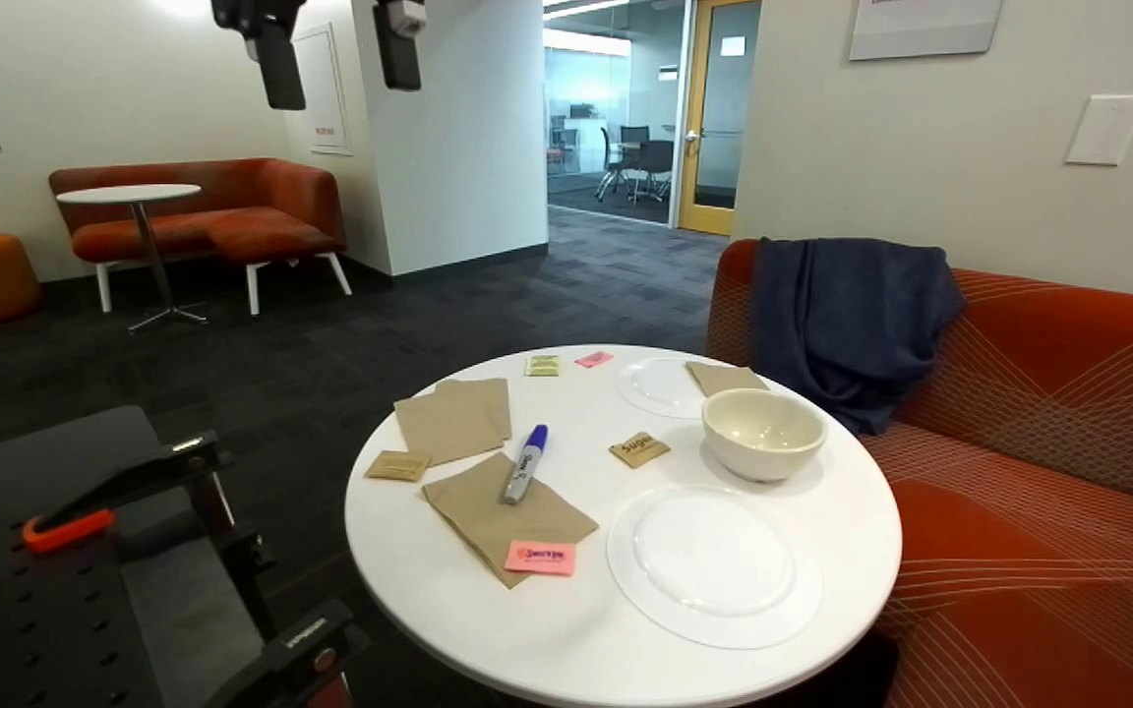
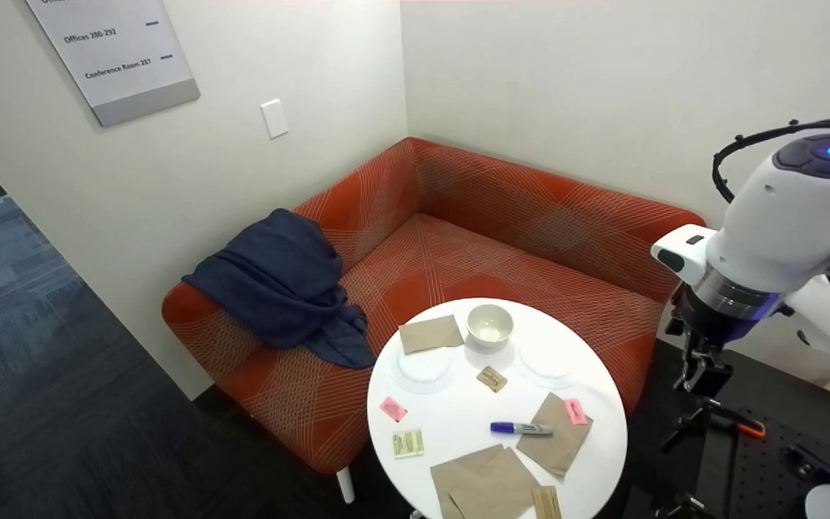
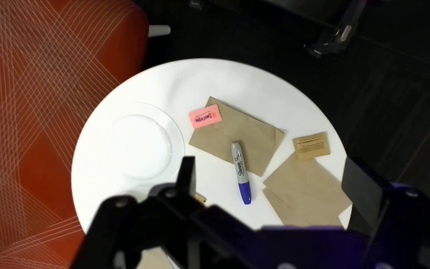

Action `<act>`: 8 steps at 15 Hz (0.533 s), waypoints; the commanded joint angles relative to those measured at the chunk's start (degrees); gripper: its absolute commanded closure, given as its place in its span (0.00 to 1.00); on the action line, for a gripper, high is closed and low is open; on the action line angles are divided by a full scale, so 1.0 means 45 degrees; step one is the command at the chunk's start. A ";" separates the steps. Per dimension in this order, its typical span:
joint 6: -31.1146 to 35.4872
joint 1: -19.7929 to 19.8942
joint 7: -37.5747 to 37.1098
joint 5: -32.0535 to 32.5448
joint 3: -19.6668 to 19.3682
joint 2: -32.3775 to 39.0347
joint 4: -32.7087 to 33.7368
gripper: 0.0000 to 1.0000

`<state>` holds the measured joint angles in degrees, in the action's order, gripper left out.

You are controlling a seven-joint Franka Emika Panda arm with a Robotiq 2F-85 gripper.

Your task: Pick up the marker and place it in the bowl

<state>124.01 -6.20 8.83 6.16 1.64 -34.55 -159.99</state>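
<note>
The marker (image 1: pixel 525 466) has a grey barrel and a blue cap. It lies partly on a brown napkin and partly on the white table, and also shows in an exterior view (image 2: pixel 521 428). In the wrist view the marker (image 3: pixel 240 172) lies below, seen between the fingers. The cream-white bowl (image 1: pixel 763 438) stands upright on the table and looks empty; it also shows in an exterior view (image 2: pixel 490 326). In the wrist view the bowl is mostly hidden behind a finger. My gripper (image 3: pixel 269 168) is wide open and empty, well above the table; its fingers show at the top of an exterior view (image 1: pixel 343 93).
The round white table (image 1: pixel 645 669) holds a clear plate (image 1: pixel 714 565) in front of the bowl and another plate (image 1: pixel 660 385) behind. Brown napkins (image 1: pixel 453 423), a sugar packet (image 1: pixel 639 449) and a pink packet (image 1: pixel 540 558) lie around the marker. A red sofa (image 2: pixel 530 252) borders the table.
</note>
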 commanded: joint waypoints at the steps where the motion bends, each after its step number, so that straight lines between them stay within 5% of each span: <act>1: 0.1299 0.0216 0.0944 0.0379 -0.0435 0.1195 0.0015 0.00; 8: 0.3590 0.0493 0.1715 0.0808 -0.0663 0.4074 0.0086 0.00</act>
<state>136.09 -4.97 14.84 8.51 -1.11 -21.96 -160.00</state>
